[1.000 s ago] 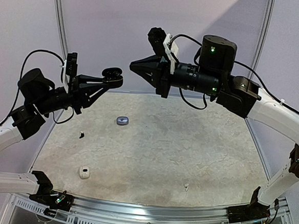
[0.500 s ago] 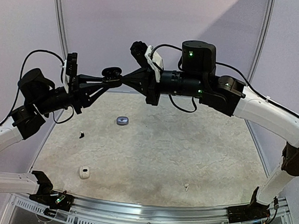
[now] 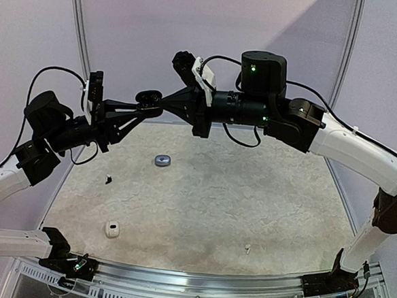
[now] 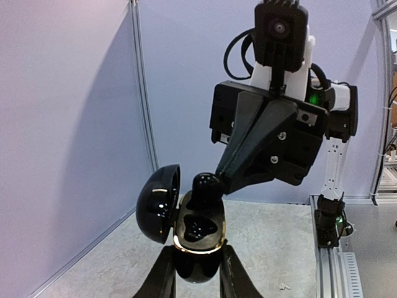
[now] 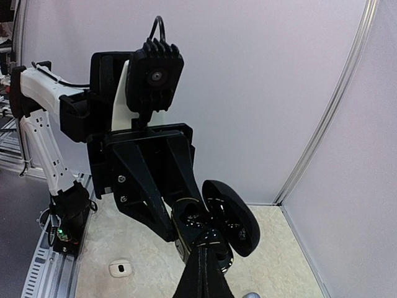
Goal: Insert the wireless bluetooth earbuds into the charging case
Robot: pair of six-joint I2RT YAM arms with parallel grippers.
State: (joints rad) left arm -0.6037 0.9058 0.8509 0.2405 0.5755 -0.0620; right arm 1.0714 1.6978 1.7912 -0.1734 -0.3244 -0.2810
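Observation:
My left gripper (image 4: 197, 256) is shut on a black charging case (image 4: 198, 233) and holds it up in the air. The case's lid (image 4: 158, 202) is swung open to the left. A black earbud (image 4: 206, 186) stands proud in the case's far socket, and the near socket shows empty. My right gripper (image 4: 221, 176) is shut, with its closed tips against that earbud (image 5: 211, 237) and nothing between the fingers. From above, both grippers meet at the case (image 3: 147, 98), high over the table's back left.
On the table lie a grey-blue case (image 3: 162, 160), a white case (image 3: 112, 229), a small black bud (image 3: 107, 179) and a tiny white bud (image 3: 247, 248). Purple walls close in the back and both sides.
My right gripper has swung left from mid-air until its closed tips reached the bud in the held case. The left arm and the case have stayed put.

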